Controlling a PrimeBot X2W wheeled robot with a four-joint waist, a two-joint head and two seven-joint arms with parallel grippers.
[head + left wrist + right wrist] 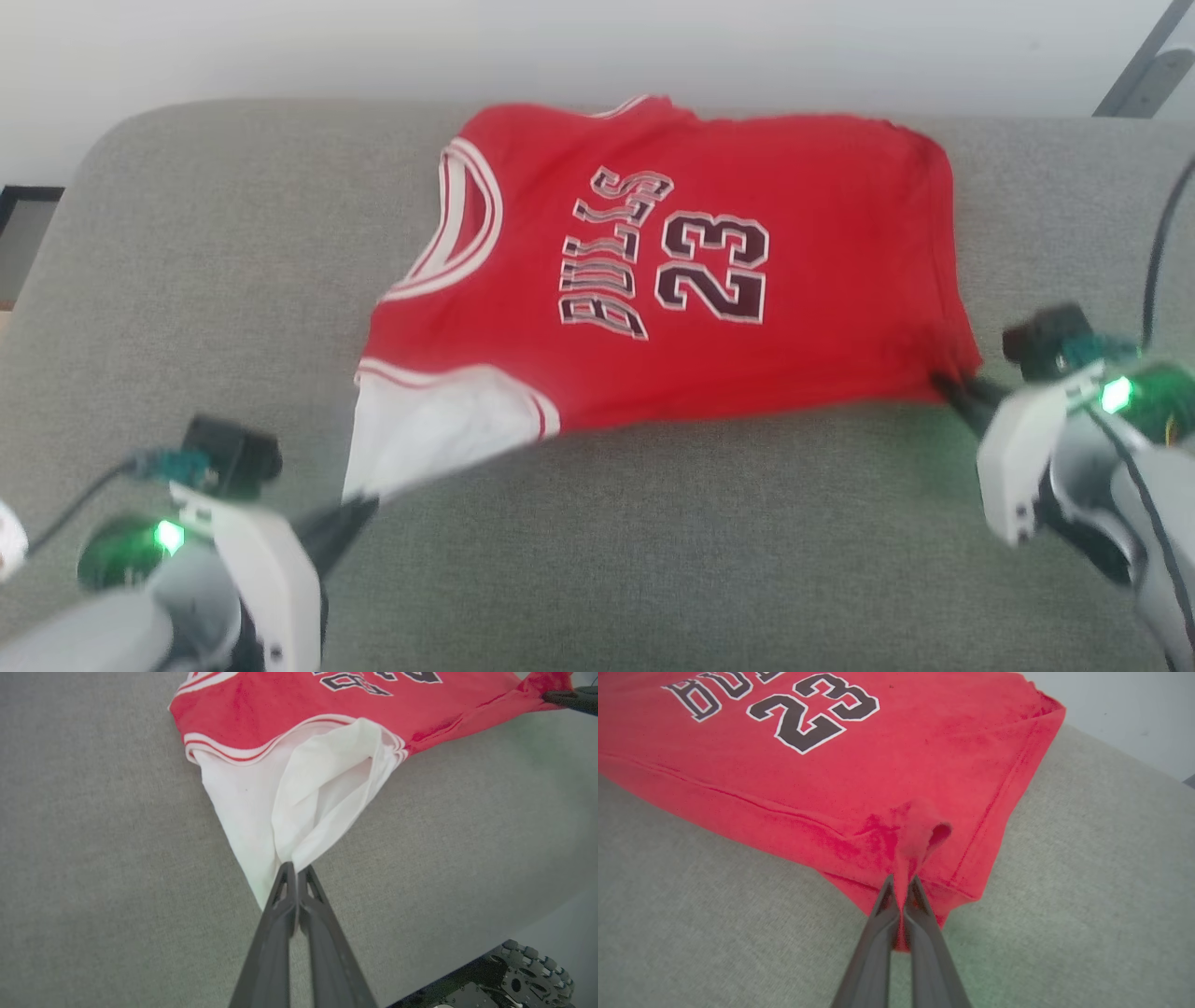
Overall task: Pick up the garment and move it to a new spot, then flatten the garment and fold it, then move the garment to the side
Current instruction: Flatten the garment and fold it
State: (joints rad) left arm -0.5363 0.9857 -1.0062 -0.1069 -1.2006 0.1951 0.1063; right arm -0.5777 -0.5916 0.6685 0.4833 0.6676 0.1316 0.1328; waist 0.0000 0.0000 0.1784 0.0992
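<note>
Head view: garment (709,308) spread print side up on the grey cushion (187,280), toward its far edge. Left hand (359,509) at near left, clamped on the white sleeve (420,439). Right hand (948,385) at near right, clamped on the red hem corner.

Left wrist view: left hand (295,870) closed tight on the bunched tip of the white sleeve (243,812), cloth drawn into a cone. Right hand (556,696) at the near red corner.

Right wrist view: right hand (902,882) pinched shut on a puckered fold of the garment (924,756) near its hem corner.
</note>
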